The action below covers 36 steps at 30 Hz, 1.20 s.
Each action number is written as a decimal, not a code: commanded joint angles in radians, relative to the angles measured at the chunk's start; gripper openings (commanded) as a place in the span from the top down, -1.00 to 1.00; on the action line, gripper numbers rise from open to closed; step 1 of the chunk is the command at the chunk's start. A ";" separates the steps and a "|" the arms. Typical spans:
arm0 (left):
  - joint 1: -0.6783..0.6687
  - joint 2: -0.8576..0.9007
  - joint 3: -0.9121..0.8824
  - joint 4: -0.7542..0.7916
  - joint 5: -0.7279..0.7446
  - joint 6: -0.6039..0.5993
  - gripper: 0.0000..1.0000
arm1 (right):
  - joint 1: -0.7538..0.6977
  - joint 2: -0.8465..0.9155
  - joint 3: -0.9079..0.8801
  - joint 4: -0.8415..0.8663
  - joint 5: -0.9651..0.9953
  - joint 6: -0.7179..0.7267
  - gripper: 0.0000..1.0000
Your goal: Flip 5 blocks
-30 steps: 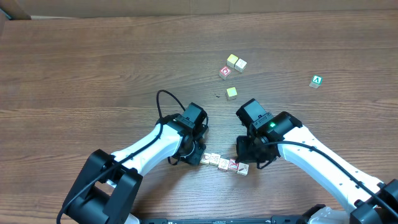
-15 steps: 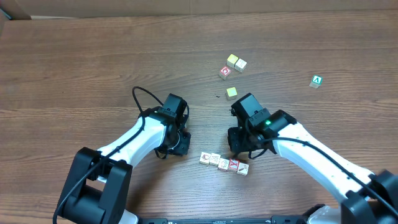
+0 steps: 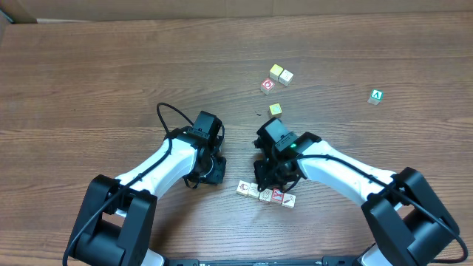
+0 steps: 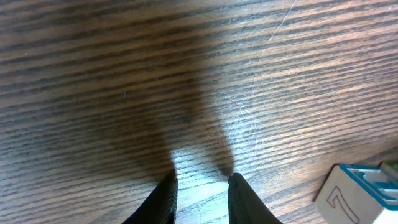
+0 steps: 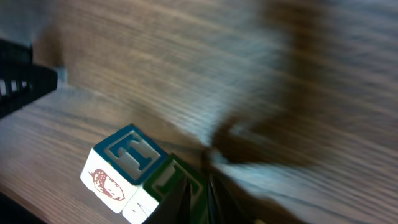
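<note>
Right arm (image 3: 325, 166) has swung over the blocks (image 3: 277, 196).

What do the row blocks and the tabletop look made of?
Blocks: probably wood, matte pale faces with printed pictures and raised painted letters; could be plastic.
Tabletop: brown wood grain, smooth with slight sheen and fine scratches; veneer or laminate, cannot tell which.
</note>
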 commanded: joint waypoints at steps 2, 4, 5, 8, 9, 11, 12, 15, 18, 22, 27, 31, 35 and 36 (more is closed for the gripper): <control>0.007 0.024 -0.002 -0.003 -0.038 -0.013 0.55 | 0.021 0.004 0.017 0.004 -0.021 -0.002 0.75; 0.007 0.024 -0.002 -0.003 -0.038 -0.013 0.56 | 0.021 0.004 0.017 0.004 -0.021 0.001 0.75; 0.007 0.024 -0.002 -0.003 -0.038 -0.013 0.56 | 0.021 0.004 0.017 0.004 -0.021 0.001 0.76; 0.007 0.024 -0.002 -0.003 -0.038 -0.013 0.56 | 0.021 0.004 0.017 0.007 -0.020 0.001 0.75; 0.007 0.024 -0.002 -0.003 -0.038 -0.013 0.56 | 0.021 0.004 0.018 0.009 -0.017 0.002 0.76; 0.007 0.024 -0.002 -0.003 -0.038 -0.013 0.54 | 0.021 0.004 0.018 0.020 0.019 0.036 0.77; 0.007 0.024 -0.002 -0.003 -0.038 -0.013 0.54 | 0.021 0.004 0.018 0.029 0.027 0.037 0.78; 0.007 0.024 -0.002 -0.003 -0.037 -0.013 0.55 | 0.021 0.004 0.021 0.055 0.040 0.060 0.79; 0.006 0.024 -0.002 -0.003 -0.037 -0.013 0.56 | 0.020 0.000 0.059 0.054 0.098 0.062 0.82; 0.006 0.024 -0.002 -0.003 -0.037 -0.013 0.62 | 0.018 -0.006 0.173 -0.041 0.120 0.053 0.82; 0.006 0.024 -0.002 0.006 0.036 0.026 0.66 | 0.018 -0.006 0.220 -0.124 0.102 0.031 0.84; 0.006 0.024 -0.002 0.005 0.110 0.078 0.70 | 0.018 -0.046 0.221 -0.237 0.154 0.076 0.92; 0.006 0.024 -0.002 -0.002 0.151 0.132 0.74 | 0.019 -0.160 0.221 -0.372 0.202 0.116 0.92; 0.006 0.024 -0.002 -0.002 0.165 0.144 0.77 | 0.019 -0.203 0.221 -0.412 0.215 0.134 0.92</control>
